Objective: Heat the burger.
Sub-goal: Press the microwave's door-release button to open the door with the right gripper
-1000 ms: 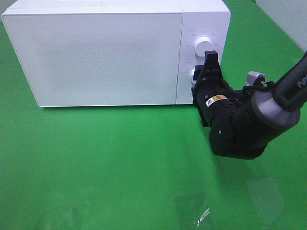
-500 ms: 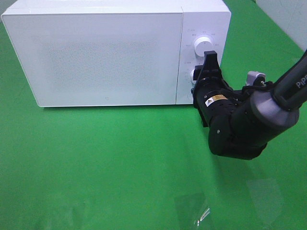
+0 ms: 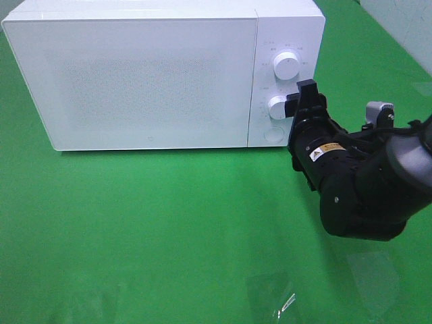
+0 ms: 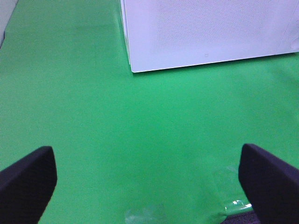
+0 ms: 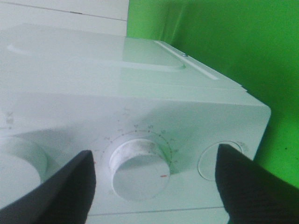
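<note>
The burger is out of view; the white microwave [image 3: 148,74] stands at the back of the green table with its door shut. My right gripper [image 3: 307,94] hovers just right of the control panel, level with the lower knob [image 3: 278,106]. In the right wrist view its dark fingers [image 5: 60,196] stand wide apart on either side of that knob [image 5: 138,168] without touching it, so the gripper [image 5: 154,186] is open. My left gripper [image 4: 149,186] is open and empty above the green cloth, facing the microwave's lower corner [image 4: 133,65].
The panel also carries an upper knob [image 3: 285,65] and a round button [image 3: 272,133]. A small scrap of clear film [image 3: 280,302] lies on the green cloth [image 3: 135,223] near the front edge. The right arm's black body [image 3: 358,182] fills the right side.
My right gripper has opened off the lower knob and drawn back to the right, away from the panel. The left arm and the microwave have not moved.
</note>
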